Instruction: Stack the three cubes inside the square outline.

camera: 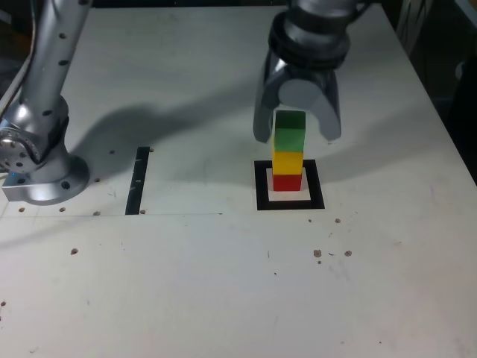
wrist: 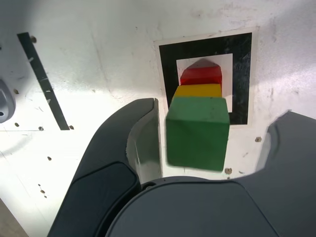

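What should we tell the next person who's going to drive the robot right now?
Gripper: open, fingers on either side of the stack, holding nothing.
Cubes: red one at the bottom, inside the square outline; yellow one on it; green one on top.
Done: all three are stacked, and the tower stands by itself.
Left: probably just lift the arm away carefully, without bumping the green cube.

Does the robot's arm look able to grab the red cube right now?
Probably not: the solid red cube sits beneath the yellow and green cubes, and the open tool is up around the green one.
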`<state>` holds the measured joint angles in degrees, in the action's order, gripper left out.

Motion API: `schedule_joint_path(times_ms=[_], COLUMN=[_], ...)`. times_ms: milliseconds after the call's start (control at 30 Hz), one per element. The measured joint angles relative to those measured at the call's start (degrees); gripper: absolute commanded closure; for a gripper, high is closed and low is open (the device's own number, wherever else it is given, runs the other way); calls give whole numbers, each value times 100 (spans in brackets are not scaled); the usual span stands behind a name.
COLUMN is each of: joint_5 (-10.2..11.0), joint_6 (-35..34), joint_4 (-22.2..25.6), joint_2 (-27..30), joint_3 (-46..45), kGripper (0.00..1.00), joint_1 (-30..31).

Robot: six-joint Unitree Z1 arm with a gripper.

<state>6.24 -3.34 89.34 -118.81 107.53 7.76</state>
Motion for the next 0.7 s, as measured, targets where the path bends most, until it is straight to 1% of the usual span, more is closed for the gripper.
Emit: schedule_joint_path(times_ms=[167, 233, 367, 500, 600, 700], joint_5=[106, 141, 242, 335, 301, 161], joint_6=[23, 83, 199, 275, 282, 249], joint_4=[128, 150, 156, 142, 72, -214], joint_2=[656, 966, 1556, 2165, 2601, 3080], joint_3=[-18, -160, -637, -1354, -1930, -2553], kGripper=[1, 1, 1, 1, 1, 1], joint_1=[30, 44, 34, -54, -87, -88])
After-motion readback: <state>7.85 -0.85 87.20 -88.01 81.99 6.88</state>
